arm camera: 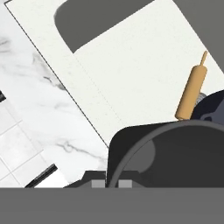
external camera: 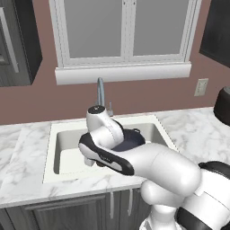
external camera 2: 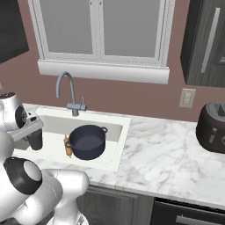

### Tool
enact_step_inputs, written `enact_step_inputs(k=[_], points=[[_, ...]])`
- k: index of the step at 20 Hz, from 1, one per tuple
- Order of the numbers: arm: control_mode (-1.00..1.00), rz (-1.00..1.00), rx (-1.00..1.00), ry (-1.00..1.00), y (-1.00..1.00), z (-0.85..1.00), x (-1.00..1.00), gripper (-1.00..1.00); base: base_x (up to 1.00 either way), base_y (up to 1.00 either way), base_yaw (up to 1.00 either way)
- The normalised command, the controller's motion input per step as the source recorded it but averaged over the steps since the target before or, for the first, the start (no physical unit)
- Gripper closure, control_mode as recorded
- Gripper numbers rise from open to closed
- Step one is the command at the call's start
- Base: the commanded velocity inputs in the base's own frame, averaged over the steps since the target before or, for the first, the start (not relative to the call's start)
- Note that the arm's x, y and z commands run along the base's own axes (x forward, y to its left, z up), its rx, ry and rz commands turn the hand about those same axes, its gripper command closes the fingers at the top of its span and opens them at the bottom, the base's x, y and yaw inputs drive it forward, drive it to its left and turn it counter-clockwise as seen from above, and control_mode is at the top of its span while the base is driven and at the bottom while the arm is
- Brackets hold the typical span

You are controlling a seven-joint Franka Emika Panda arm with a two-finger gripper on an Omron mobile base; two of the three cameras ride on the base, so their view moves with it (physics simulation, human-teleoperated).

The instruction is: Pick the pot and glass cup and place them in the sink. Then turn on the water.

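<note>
while pot [external camera 2: 88, 141] sits in sink [external camera 2: 116, 149], pincer [external camera 2: 31, 132] grips glass cup [external camera 2: 35, 140] alongside.

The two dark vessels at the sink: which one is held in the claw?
The glass cup, the small, nearly black tumbler held over the left part of the sink. The pot is wider, navy, has loop handles and sits in the basin.

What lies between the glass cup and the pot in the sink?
A wooden rolling pin lies between the glass cup and the pot, seen in the hand view and right base view.
</note>
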Motion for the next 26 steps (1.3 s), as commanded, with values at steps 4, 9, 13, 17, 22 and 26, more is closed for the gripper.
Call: enact_step_inputs(k=[4, 9, 13, 17, 22, 26], points=[[-1.0, 0.0, 0.0, 0.0, 0.02, -0.08, 0.16, 1.0, 0.0, 0.0, 0.0], [-1.0, 0.0, 0.0, 0.0, 0.05, -0.02, 0.25, 1.0, 0.0, 0.0, 0.0], [-1.0, 0.0, 0.0, 0.0, 0.13, 0.0, 0.36, 1.0, 0.0, 0.0, 0.0], [-1.0, 0.0, 0.0, 0.0, 0.18, -0.05, 0.31, 1.0, 0.0, 0.0, 0.0], [-1.0, 0.0, 0.0, 0.0, 0.26, -0.15, 0.34, 1.0, 0.0, 0.0, 0.0], [-1.0, 0.0, 0.0, 0.0, 0.21, -0.21, 0.27, 1.0, 0.0, 0.0, 0.0]])
